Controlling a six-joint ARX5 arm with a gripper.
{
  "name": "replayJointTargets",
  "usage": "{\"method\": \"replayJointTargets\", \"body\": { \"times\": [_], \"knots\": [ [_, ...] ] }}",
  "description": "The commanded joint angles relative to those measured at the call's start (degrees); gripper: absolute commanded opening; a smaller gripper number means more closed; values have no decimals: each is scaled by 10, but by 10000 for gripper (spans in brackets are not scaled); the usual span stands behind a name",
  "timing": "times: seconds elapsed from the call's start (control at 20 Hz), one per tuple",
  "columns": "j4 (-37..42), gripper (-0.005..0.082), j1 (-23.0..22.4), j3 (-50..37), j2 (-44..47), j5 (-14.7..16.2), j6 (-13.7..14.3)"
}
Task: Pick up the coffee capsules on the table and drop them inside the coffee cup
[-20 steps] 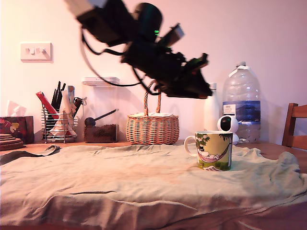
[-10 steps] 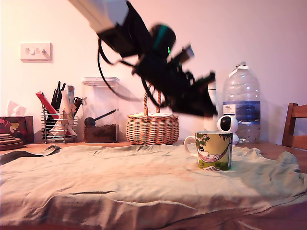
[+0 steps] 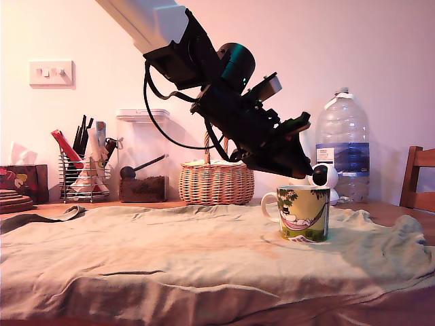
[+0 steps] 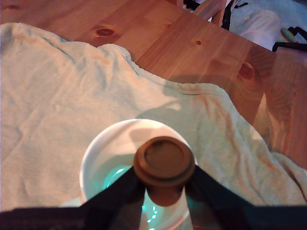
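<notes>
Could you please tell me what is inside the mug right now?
In the wrist view the mug looks empty: white walls only. The capsule, held by the gripper above its opening, covers part of the bottom.

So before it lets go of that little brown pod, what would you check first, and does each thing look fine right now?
1. Capsule held between the gripper fingers: ok.
2. Capsule above the coffee cup opening: ok in the wrist view, which shows the white interior behind it.
3. Gripper low, near the rim: ok; in the exterior view its tip sits just above the cup.
4. Cup upright on the cloth: ok.
5. Cup interior free of anything blocking: cannot tell, partly hidden by the capsule and fingers.
6. More capsules waiting on the table: none visible.
</notes>
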Motion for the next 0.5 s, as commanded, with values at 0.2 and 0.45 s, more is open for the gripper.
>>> {"method": "replayJointTargets", "body": {
  "times": [0.2, 0.45],
  "knots": [
    [0, 194, -2, 6, 16, 1, 5],
    [-7, 303, -2, 7, 15, 1, 5]
  ]
}}
